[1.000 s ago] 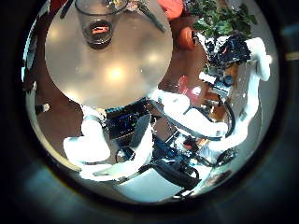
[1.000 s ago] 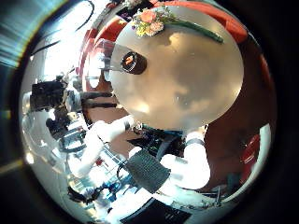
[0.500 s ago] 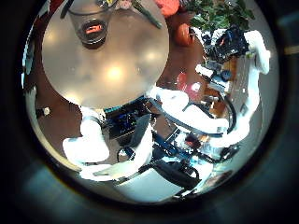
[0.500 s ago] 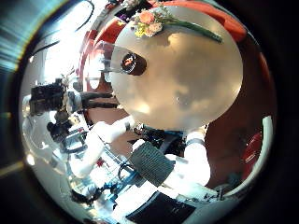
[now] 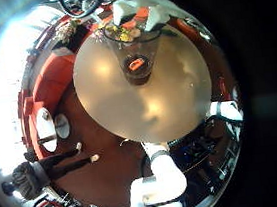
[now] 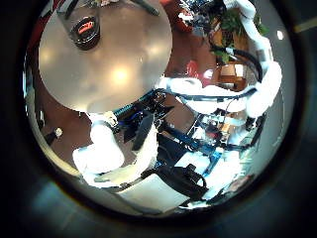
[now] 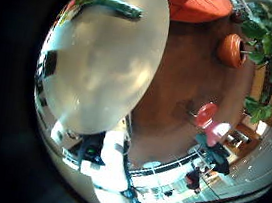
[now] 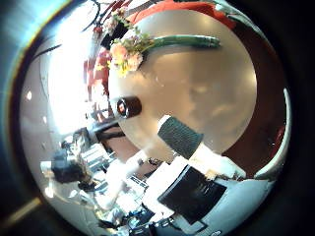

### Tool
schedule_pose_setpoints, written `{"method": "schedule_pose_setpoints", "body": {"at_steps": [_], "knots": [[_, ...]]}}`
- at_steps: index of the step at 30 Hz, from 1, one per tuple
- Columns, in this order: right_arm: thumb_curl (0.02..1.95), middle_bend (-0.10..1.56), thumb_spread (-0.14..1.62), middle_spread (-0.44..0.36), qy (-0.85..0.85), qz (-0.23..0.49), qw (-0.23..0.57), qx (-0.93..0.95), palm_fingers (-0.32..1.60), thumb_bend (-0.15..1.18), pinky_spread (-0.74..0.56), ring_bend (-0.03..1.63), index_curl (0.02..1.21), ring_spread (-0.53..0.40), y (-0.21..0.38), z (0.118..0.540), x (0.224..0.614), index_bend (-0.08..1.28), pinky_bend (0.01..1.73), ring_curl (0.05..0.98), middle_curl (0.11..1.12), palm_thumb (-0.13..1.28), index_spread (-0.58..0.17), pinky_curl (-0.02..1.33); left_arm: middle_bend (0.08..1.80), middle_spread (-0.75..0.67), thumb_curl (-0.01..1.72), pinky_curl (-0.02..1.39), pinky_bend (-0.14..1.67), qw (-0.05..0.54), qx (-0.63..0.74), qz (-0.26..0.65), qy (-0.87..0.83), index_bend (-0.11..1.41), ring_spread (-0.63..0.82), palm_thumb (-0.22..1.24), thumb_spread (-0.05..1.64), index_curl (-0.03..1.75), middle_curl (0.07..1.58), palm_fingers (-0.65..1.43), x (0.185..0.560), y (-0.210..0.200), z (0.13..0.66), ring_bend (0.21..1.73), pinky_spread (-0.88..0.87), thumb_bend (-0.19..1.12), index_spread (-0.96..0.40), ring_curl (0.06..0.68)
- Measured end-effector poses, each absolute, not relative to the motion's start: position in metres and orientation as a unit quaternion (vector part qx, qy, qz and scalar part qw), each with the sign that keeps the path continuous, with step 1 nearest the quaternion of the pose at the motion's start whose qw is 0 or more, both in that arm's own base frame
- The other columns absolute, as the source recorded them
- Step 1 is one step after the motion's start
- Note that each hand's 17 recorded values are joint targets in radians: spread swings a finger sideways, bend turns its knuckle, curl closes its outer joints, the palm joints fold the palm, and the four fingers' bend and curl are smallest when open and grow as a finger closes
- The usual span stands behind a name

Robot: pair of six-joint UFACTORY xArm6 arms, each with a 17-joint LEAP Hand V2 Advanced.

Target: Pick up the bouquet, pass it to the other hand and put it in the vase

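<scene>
The bouquet (image 8: 133, 49) lies flat on the round table (image 8: 212, 93), flower heads towards the table's edge and stems (image 8: 187, 40) along it. The vase (image 8: 128, 106) stands upright on the same table, away from the bouquet. My right hand (image 8: 184, 140) hangs well above the table, fingers relaxed and holding nothing; the right thumb side palm view shows the stems (image 7: 110, 5) and one of its fingers (image 7: 110, 164). My left hand (image 6: 114, 154) hangs high above the table (image 6: 109, 69), fingers relaxed, with the vase (image 6: 86, 28) below. The left little finger side palm view shows the vase (image 5: 136, 58) in front of the bouquet (image 5: 128, 14).
Floor (image 7: 180, 77) surrounds the table. A seat (image 7: 195, 0) and a small stool (image 7: 231, 48) stand beside it, with a potted plant (image 7: 270, 44) further off. The right arm (image 6: 243, 74) shows in the left thumb side palm view.
The right palm view has shifted: the bouquet now lies larger and closer, so the right hand has moved towards it. The left palm view has shifted too; the vase sits nearer its edge.
</scene>
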State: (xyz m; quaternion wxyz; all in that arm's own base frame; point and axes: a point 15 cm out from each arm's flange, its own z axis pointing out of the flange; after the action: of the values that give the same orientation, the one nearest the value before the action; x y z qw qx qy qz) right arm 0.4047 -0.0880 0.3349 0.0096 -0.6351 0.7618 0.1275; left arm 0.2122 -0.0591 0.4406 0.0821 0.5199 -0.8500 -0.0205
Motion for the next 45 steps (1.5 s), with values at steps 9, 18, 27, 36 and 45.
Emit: {"method": "schedule_pose_setpoints", "body": {"at_steps": [9, 18, 27, 36, 45], "knots": [[0.37, 0.30, 1.08, -0.035, 0.750, 0.162, -0.013, -0.641, 0.26, -0.02, 0.30, 0.58, 0.30, -0.014, -0.100, 0.289, 0.483, 0.19, 0.41, 0.264, 0.37, 0.59, -0.298, 0.27, 0.18, 0.44, 0.31, 0.32, 0.20, 0.094, 0.511, -0.023, -0.854, 0.18, 0.55, 0.29, 1.06, 0.36, 0.30, 0.13, 0.212, -0.050, 0.429, 0.48, 0.54, -0.02, 0.03, 0.187], [0.40, 0.29, 1.06, -0.023, 0.724, 0.175, -0.036, -0.666, 0.30, -0.02, 0.29, 0.55, 0.32, -0.003, -0.063, 0.223, 0.513, 0.18, 0.37, 0.251, 0.37, 0.59, -0.300, 0.26, 0.18, 0.44, 0.31, 0.32, 0.20, 0.099, 0.516, -0.025, -0.851, 0.18, 0.56, 0.29, 1.06, 0.37, 0.30, 0.13, 0.216, -0.049, 0.425, 0.47, 0.54, -0.02, 0.03, 0.188], [0.41, 0.31, 1.06, -0.008, 0.726, 0.175, -0.039, -0.664, 0.37, -0.02, 0.30, 0.58, 0.32, -0.012, -0.062, 0.183, 0.527, 0.18, 0.34, 0.254, 0.37, 0.56, -0.285, 0.24, 0.18, 0.44, 0.31, 0.32, 0.20, 0.100, 0.524, -0.024, -0.846, 0.18, 0.56, 0.29, 1.07, 0.37, 0.30, 0.13, 0.219, -0.050, 0.427, 0.47, 0.54, -0.02, 0.04, 0.190], [0.43, 0.35, 1.06, -0.005, 0.734, 0.181, -0.043, -0.653, 0.47, -0.02, 0.29, 0.64, 0.32, -0.035, -0.074, 0.167, 0.526, 0.17, 0.33, 0.258, 0.38, 0.59, -0.266, 0.23, 0.18, 0.44, 0.31, 0.32, 0.20, 0.101, 0.526, -0.022, -0.844, 0.18, 0.56, 0.30, 1.06, 0.37, 0.30, 0.13, 0.218, -0.053, 0.428, 0.47, 0.54, -0.02, 0.04, 0.192], [0.45, 0.47, 1.04, -0.065, 0.720, 0.184, -0.095, -0.663, 0.75, -0.02, 0.18, 0.78, 0.35, -0.120, -0.078, 0.155, 0.510, 0.19, 0.31, 0.284, 0.42, 0.63, -0.281, 0.20, 0.18, 0.44, 0.31, 0.32, 0.20, 0.102, 0.525, -0.021, -0.845, 0.18, 0.56, 0.30, 1.06, 0.37, 0.30, 0.13, 0.218, -0.054, 0.430, 0.46, 0.54, -0.02, 0.04, 0.193]]}}
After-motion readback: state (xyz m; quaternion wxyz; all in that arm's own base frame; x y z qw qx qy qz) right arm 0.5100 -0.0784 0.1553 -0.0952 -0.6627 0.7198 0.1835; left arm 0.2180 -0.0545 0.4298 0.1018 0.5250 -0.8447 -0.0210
